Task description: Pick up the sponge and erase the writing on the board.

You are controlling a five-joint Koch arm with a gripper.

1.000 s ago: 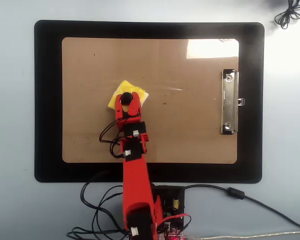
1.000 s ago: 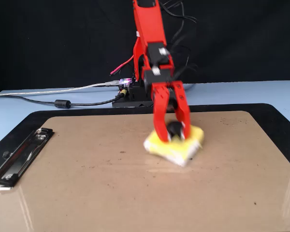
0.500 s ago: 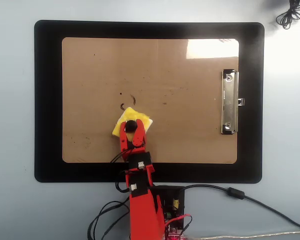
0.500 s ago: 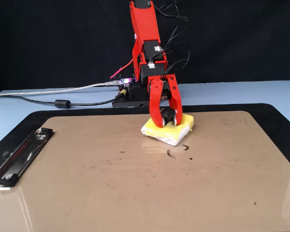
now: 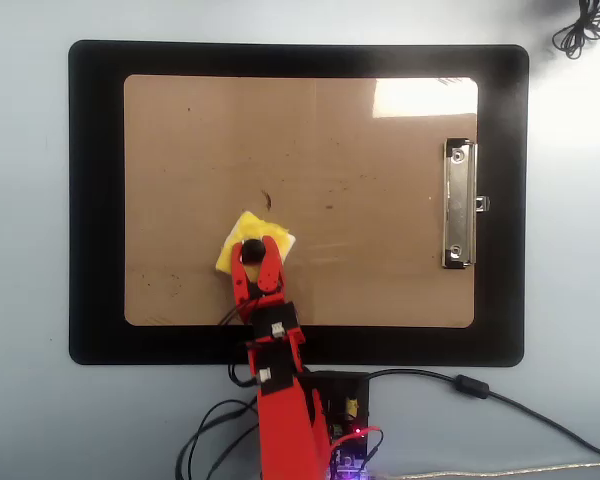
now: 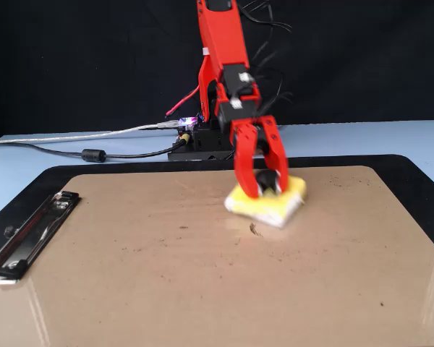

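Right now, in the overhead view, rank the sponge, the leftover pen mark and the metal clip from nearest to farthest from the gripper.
1. Sponge: in the gripper's grasp by its black knob.
2. Leftover pen mark: just above the sponge on the board.
3. Metal clip: far right edge of the board.

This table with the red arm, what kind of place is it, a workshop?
Probably a hobbyist's desk or small lab: a pale table, loose cables running to an exposed circuit board, and a dark backdrop behind.

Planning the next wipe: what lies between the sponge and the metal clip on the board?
In the overhead view, only bare board lies between the sponge and the clip; one leftover stroke sits above the sponge.
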